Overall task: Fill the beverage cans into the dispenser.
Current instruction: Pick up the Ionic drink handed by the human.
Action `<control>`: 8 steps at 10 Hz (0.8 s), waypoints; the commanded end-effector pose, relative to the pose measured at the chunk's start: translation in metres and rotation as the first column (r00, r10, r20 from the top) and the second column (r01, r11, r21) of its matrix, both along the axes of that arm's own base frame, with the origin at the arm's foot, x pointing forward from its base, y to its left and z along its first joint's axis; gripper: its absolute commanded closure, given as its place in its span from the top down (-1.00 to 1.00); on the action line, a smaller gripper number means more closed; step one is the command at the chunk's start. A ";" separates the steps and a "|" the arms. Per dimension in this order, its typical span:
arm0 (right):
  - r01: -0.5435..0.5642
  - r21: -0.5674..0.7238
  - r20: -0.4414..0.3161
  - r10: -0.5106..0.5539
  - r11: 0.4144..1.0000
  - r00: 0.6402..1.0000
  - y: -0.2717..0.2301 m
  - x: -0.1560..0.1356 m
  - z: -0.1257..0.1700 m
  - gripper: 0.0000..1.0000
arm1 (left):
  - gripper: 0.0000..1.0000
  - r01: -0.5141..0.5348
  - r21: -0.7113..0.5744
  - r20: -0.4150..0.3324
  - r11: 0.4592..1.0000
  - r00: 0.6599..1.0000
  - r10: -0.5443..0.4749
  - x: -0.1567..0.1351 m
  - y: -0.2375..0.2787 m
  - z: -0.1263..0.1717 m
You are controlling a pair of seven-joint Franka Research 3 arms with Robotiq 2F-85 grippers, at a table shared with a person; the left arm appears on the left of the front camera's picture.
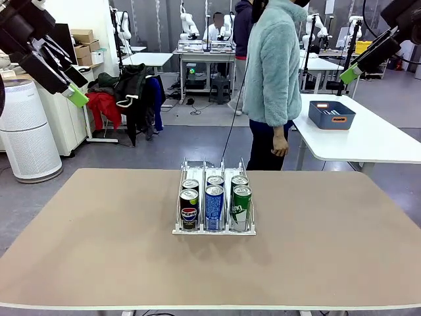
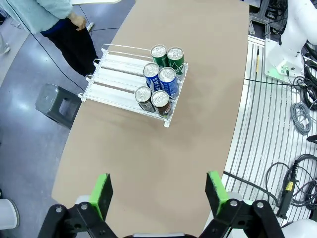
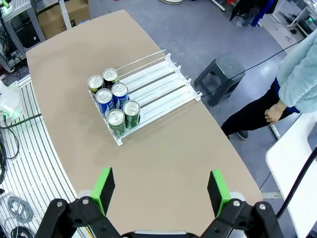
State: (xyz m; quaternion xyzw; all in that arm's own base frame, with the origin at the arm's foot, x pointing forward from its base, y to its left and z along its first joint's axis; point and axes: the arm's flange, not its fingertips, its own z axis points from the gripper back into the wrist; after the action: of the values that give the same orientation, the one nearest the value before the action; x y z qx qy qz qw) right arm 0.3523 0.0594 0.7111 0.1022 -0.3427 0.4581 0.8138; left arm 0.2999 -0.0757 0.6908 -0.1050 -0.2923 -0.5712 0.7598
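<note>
Left end effector [image 2: 158, 192] and right end effector [image 3: 161, 191], both black, bright green finger pads [image 2: 102, 191], black hinged linkages with round silver screws [image 2: 58, 209], person [image 1: 273, 66] wearing fluffy pale teal jacket, dark trousers
</note>
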 end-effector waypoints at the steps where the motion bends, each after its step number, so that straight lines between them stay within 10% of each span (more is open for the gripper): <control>1: 0.000 0.003 0.000 0.000 1.000 1.000 0.000 0.000 0.001 1.00 | 1.00 0.001 -0.004 -0.007 1.000 1.000 -0.001 0.001 0.003 0.001; 8: 0.000 0.003 0.000 0.000 1.000 1.000 0.000 0.000 0.001 1.00 | 1.00 0.001 -0.004 -0.007 1.000 1.000 -0.001 0.001 0.003 0.001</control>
State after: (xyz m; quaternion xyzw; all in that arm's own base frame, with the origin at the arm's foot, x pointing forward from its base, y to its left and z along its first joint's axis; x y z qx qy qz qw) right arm 0.3523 0.0594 0.7111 0.1022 -0.3427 0.4581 0.8138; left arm 0.3001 -0.0757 0.6910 -0.1050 -0.2923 -0.5711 0.7598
